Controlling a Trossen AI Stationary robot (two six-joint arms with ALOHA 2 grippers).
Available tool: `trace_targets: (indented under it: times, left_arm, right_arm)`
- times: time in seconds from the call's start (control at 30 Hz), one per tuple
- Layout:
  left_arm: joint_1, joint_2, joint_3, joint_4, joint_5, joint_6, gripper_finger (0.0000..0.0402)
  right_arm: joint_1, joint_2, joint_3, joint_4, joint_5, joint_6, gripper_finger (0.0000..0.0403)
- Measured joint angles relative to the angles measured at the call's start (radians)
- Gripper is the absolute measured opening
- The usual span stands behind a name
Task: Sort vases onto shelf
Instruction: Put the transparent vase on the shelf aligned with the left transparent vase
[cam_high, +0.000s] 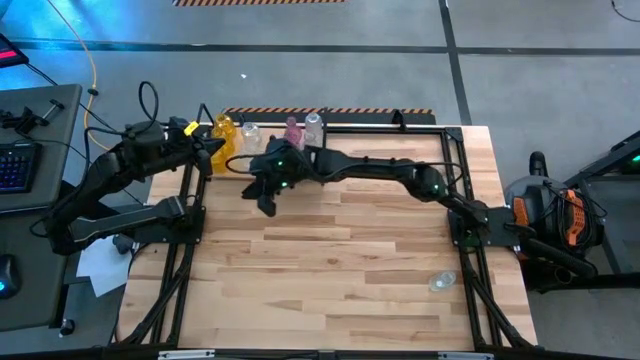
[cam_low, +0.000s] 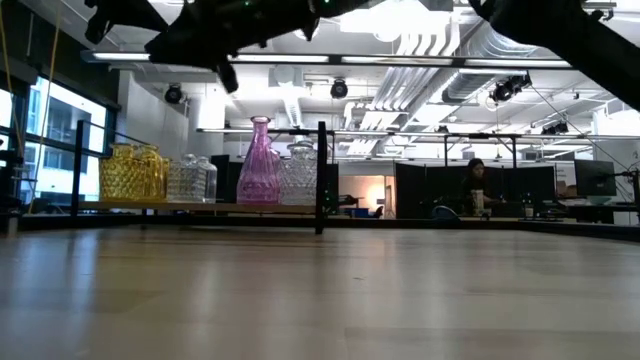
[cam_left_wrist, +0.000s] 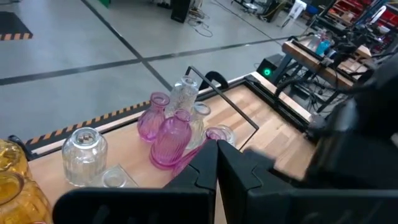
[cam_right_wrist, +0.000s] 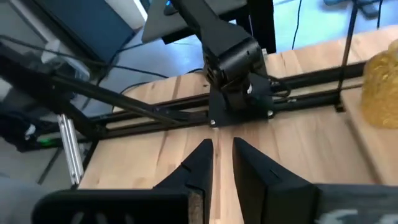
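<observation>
Nearest the camera, one clear vase lies alone on the bench's near right. Far left, the shelf carries upright vases: two amber, three pink, several clear. Both the right end effector and the left end effector have fingers nearly together, empty.
</observation>
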Motion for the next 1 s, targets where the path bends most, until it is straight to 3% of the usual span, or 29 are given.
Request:
trace_targets:
  times: [0.23, 0.53, 0.63, 0.77, 0.9, 1.0]
  left_arm:
    - [0.0, 0.006, 0.0, -0.034, 0.032, -0.008, 0.0]
    - [-0.002, 0.168, 0.0, -0.156, 0.323, 0.17, 0.0]
    - [-0.002, 0.25, 0.053, -0.217, 0.353, 0.251, 0.0]
    - [-0.002, 0.398, 0.211, -0.404, 0.294, 0.445, 0.0]
    - [0.005, 0.57, 0.382, -0.602, 0.108, 0.625, 0.0]
    - [0.019, 0.69, 0.475, -0.688, 0.038, 0.747, 0.0]
  right_arm:
    - [-0.02, 0.014, 0.016, -0.085, 0.0, 0.024, 0.0044]
    - [-0.073, -0.091, 0.016, -0.174, 0.027, 0.008, 0.0044]
    - [-0.09, -0.146, 0.016, -0.212, 0.065, -0.003, 0.0044]
    - [-0.103, -0.227, 0.016, -0.277, 0.147, -0.031, 0.0044]
    - [-0.112, -0.294, 0.017, -0.339, 0.219, -0.055, 0.0044]
    - [-0.118, -0.321, 0.017, -0.381, 0.251, -0.074, 0.0044]
